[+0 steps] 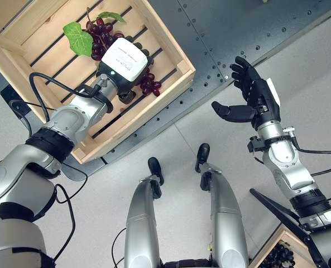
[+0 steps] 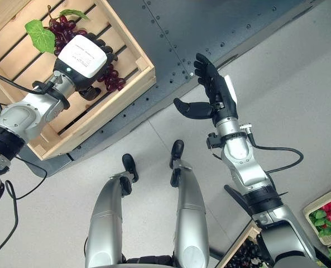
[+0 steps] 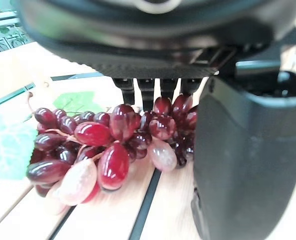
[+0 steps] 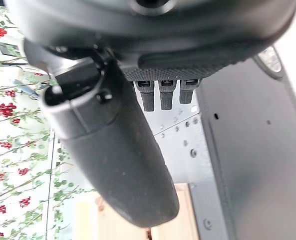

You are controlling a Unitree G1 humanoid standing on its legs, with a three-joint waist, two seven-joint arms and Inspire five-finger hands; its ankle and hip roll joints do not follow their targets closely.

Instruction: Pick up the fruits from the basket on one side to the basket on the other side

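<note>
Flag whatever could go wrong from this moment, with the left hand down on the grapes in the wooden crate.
1. The left hand sits over the grapes with fingers at the far side and thumb beside them. A partial grasp may let the bunch sag or slip on lifting.
2. Loose grapes at the bunch's edge could snag on the wooden crate wall or its slats.
3. The right hand waits open over the floor, away from the crate, so it likely cannot catch a drop.
</note>
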